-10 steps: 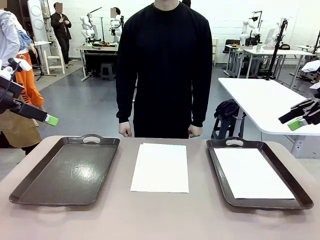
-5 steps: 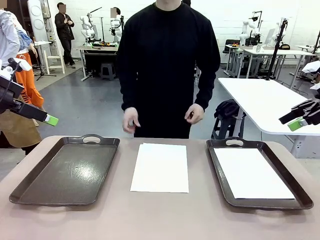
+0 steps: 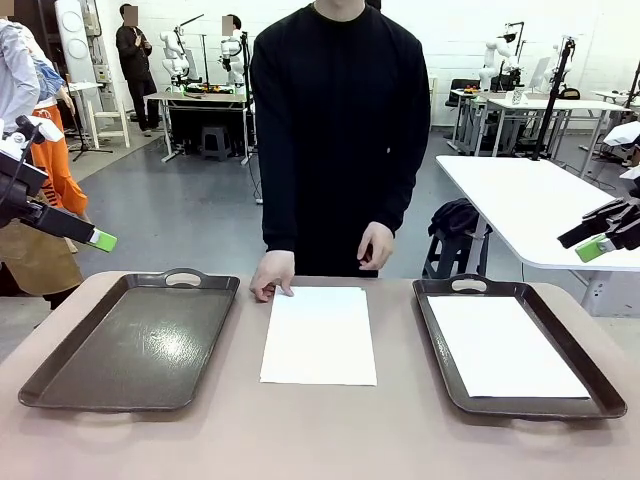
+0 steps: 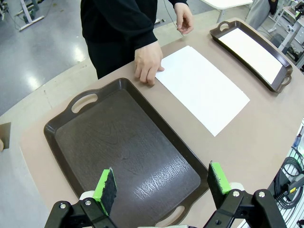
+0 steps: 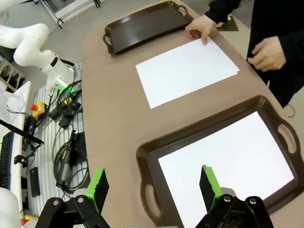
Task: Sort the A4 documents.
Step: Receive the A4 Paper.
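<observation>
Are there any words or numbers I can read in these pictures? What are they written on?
Only some letters on the orange trousers of the person at the left.
The plain white paper sheet on the table is blank.
The white sheet in the right dark brown plastic tray is blank too.
The left dark brown tray bears no label or brand.

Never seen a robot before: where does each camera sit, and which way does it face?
Front: between the arms, facing the person across the table; left gripper, right gripper at the edges.
Left wrist: looks down on the empty tray; own fingers below.
Right wrist: looks down on the filled tray; own fingers below.
All share the loose sheet.
</observation>
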